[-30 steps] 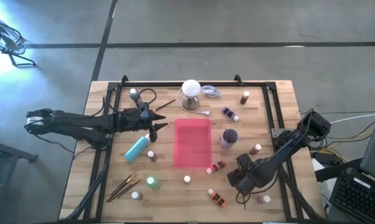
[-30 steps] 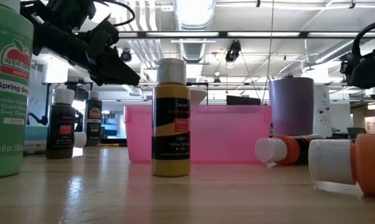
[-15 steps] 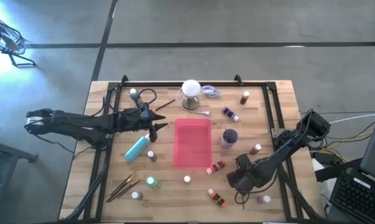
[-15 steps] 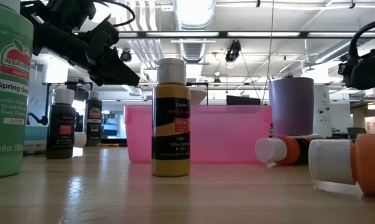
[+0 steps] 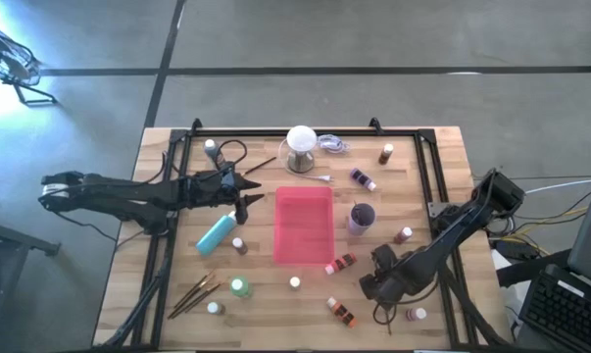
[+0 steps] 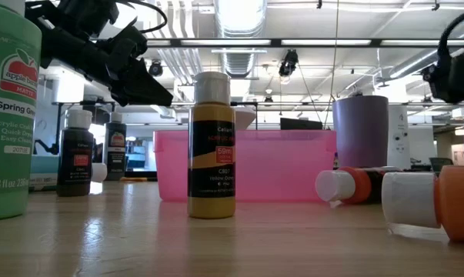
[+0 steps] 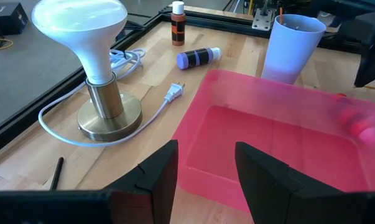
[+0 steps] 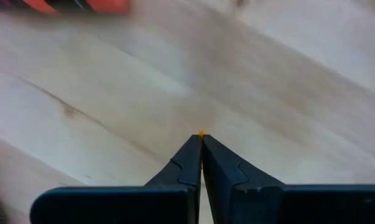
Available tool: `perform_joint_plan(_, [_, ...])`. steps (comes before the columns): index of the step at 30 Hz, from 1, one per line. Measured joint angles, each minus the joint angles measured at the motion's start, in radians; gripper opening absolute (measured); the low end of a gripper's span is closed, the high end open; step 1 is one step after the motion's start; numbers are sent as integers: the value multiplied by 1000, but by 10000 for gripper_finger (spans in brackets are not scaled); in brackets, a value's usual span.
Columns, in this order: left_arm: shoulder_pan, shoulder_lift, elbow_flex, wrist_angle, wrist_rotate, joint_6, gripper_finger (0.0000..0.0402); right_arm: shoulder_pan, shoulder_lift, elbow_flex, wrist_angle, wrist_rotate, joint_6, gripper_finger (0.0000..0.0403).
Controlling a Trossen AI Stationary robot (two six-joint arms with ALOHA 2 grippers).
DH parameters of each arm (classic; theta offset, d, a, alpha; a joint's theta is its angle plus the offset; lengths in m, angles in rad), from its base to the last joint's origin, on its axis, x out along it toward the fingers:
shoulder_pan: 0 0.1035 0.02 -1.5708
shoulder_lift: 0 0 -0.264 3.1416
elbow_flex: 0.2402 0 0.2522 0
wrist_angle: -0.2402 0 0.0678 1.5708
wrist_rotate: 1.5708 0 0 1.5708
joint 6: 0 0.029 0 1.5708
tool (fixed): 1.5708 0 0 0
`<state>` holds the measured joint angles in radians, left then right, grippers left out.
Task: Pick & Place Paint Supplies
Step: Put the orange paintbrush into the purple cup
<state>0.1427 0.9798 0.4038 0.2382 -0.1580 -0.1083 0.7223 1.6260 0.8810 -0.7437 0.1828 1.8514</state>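
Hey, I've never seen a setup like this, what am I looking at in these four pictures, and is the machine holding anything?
It is a robot with two dark arms at a wooden table. One picture looks down from above, one looks level across the tabletop, and two come from cameras on the arms' wrists. On the table lie small paint bottles, a teal bottle, brushes, a pink tray, a purple cup and a lamp. The left pincer hovers open beside the tray, empty. The right pincer is shut over bare wood at the front right, holding nothing.
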Motion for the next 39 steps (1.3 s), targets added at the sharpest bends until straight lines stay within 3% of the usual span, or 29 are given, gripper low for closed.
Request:
perform_joint_plan(12, [0,0,0,0,0,0,165,-3,-168,59,-1,248,-176,8])
perform_joint_plan(17, [0,0,0,0,0,0,165,-9,-234,84,-5,305,-251,8])
perform_joint_plan(29, [0,0,0,0,0,0,165,-71,-335,109,-5,528,-541,8])
perform_joint_plan(39, [0,0,0,0,0,0,165,-155,-364,109,-3,567,-748,8])
